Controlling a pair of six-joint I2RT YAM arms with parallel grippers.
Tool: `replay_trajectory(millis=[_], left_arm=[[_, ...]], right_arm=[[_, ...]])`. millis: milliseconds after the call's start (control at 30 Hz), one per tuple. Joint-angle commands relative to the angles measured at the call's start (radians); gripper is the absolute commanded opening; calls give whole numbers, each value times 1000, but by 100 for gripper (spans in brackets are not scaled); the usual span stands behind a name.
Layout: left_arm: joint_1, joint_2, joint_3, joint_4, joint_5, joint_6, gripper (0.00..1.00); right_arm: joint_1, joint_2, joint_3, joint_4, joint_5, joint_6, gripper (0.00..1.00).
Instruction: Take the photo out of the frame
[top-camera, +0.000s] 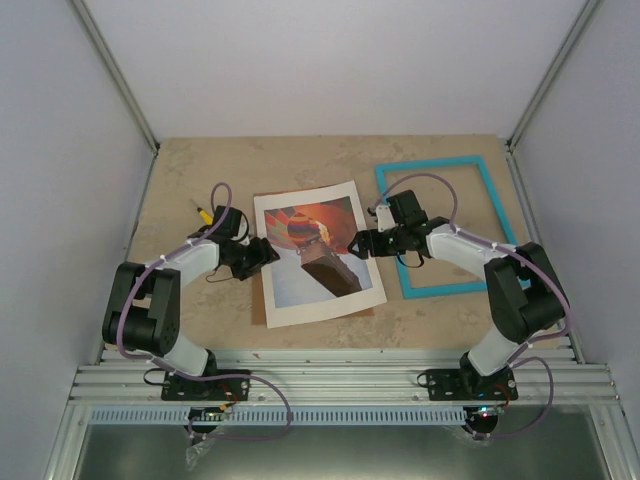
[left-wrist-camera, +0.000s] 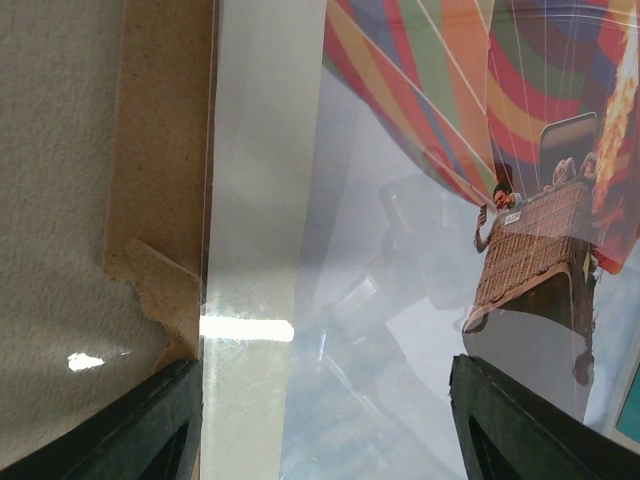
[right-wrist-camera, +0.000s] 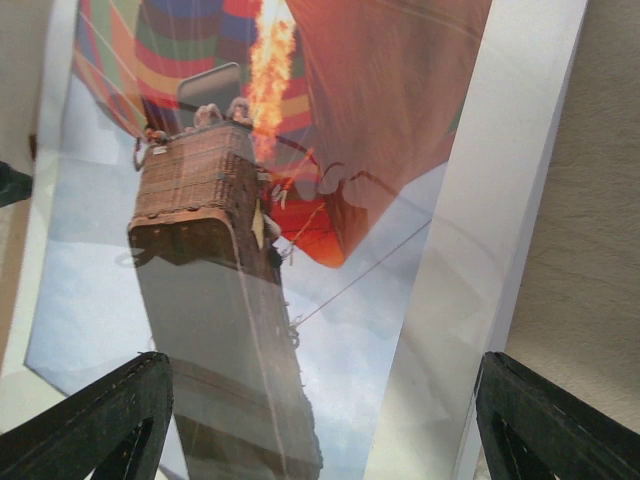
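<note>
As viewed outward from the near edge of the counter, left tool and right tool are both spread open, nothing gripped, flanking the photo, which is laid flat mid-counter. Frame is set just beside it, toward the far right corner.

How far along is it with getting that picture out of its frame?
Mostly done: the turquoise frame lies empty, apart from the photo. The left gripper and right gripper hover open at its edges, holding nothing. Likely left: lifting it off the brown board.
</note>
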Motion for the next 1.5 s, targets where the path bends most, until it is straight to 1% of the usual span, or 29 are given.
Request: replay_trajectory(millis=[0, 167, 500, 867, 1033, 1300, 1467], left_arm=[[-7, -5, -6, -32, -27, 16, 70], [-7, -13, -7, -28, -25, 11, 70], [-7, -16, -40, -2, -10, -7, 70], [-6, -100, 2, -76, -120, 2, 76], [-5, -110, 6, -90, -147, -2, 78], [-2, -139, 11, -128, -240, -1, 82], [1, -148, 12, -135, -261, -3, 84]], right_arm=[[12, -29, 16, 25, -80, 18, 82], [12, -3, 0, 51, -76, 41, 81], [12, 58, -34, 134, -116, 78, 78], [19, 76, -34, 155, -167, 85, 78], [32, 77, -29, 170, -180, 99, 78], [74, 107, 0, 181, -184, 123, 78], [95, 122, 20, 203, -203, 146, 77]])
